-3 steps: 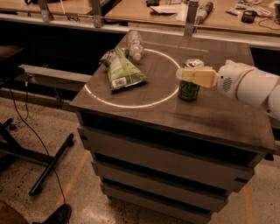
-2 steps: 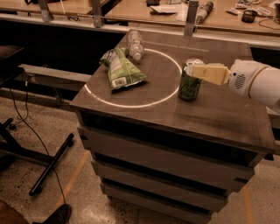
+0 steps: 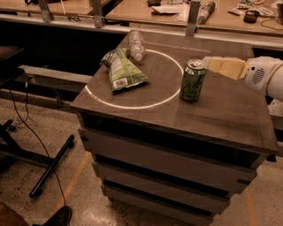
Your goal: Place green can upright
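Note:
The green can (image 3: 193, 81) stands upright on the brown table (image 3: 221, 114), on the right rim of a pale circle marked on the top. It is dark green with pale markings and a silver top. My gripper (image 3: 208, 64) comes in from the right at the height of the can's top. Its pale yellow fingers (image 3: 226, 67) sit just right of the can's rim and are apart from it. The gripper is open and holds nothing.
A green-and-white snack bag (image 3: 122, 69) lies on the left side of the circle. A clear plastic bottle (image 3: 136, 44) lies behind it. A cluttered workbench (image 3: 212, 13) runs along the back. Cables and a chair base (image 3: 40, 176) are on the floor at left.
The gripper was around the can's top a second ago. It has drawn back to the right. The can stays upright in place.

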